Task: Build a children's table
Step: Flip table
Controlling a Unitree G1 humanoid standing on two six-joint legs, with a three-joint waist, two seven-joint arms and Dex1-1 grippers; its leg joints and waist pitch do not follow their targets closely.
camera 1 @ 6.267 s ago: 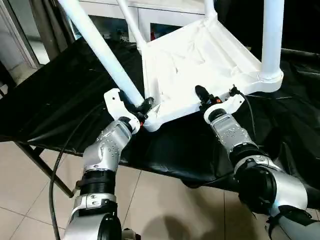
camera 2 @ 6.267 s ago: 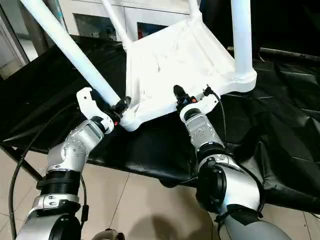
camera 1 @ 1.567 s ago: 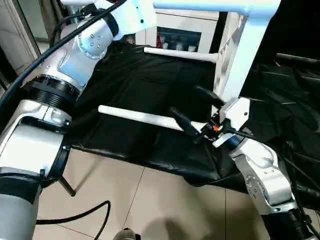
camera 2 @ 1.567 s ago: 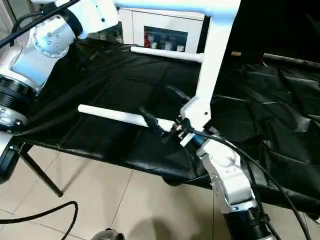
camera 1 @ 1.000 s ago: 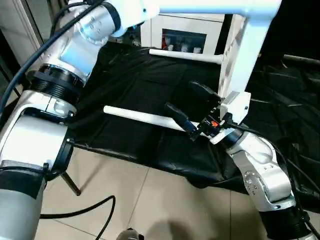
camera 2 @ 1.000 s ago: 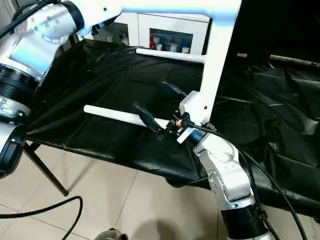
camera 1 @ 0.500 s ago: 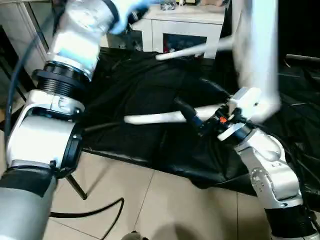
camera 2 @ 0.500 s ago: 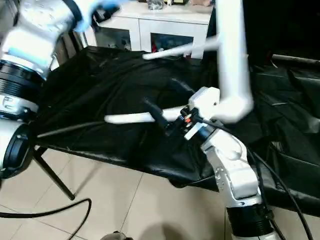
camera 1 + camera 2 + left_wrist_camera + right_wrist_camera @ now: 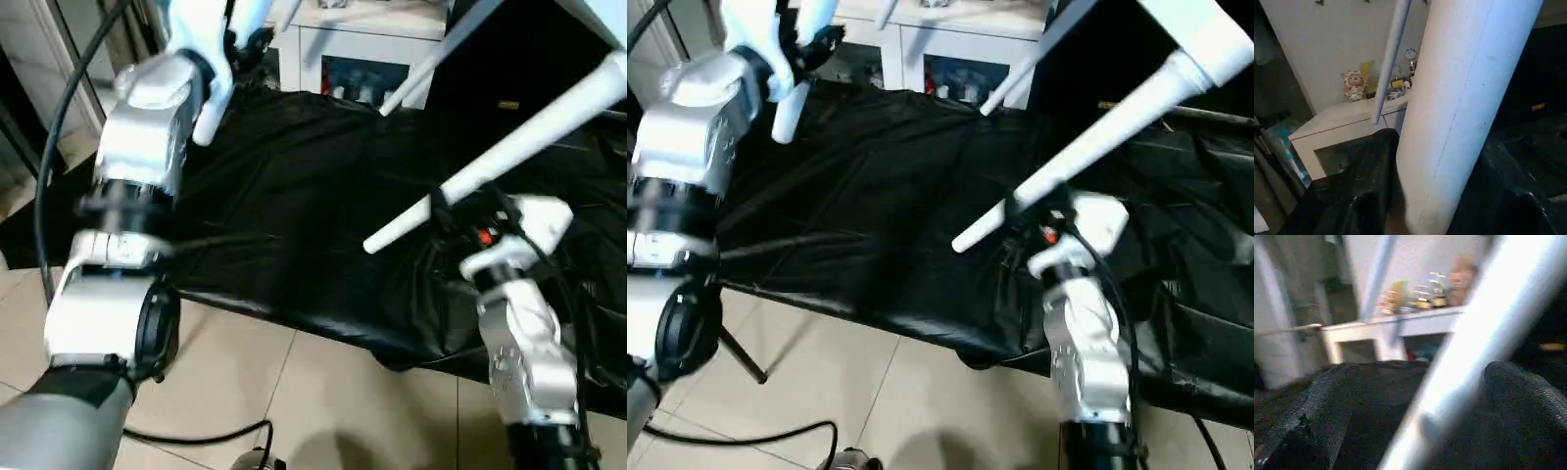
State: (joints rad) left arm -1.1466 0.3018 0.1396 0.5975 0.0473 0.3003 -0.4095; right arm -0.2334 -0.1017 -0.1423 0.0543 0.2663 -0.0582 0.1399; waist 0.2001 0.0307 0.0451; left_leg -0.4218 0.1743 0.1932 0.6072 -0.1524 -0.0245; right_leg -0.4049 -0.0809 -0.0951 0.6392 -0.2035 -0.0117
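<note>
Overhead, the table's leg slants down between the right end effector's spread fingers; left clamps another leg.

Silver segmented forearms, black joint rings, white wrist housings, black cables, red-orange wrist mark

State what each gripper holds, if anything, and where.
Left gripper grips one long white tapered tube leg on its shaft. Right gripper straddles another leg, fingers open.

The two eye views look down from the head at the black desk, side by side. Each wrist view sits very close to a white leg. All four share the white cabinet behind.
</note>
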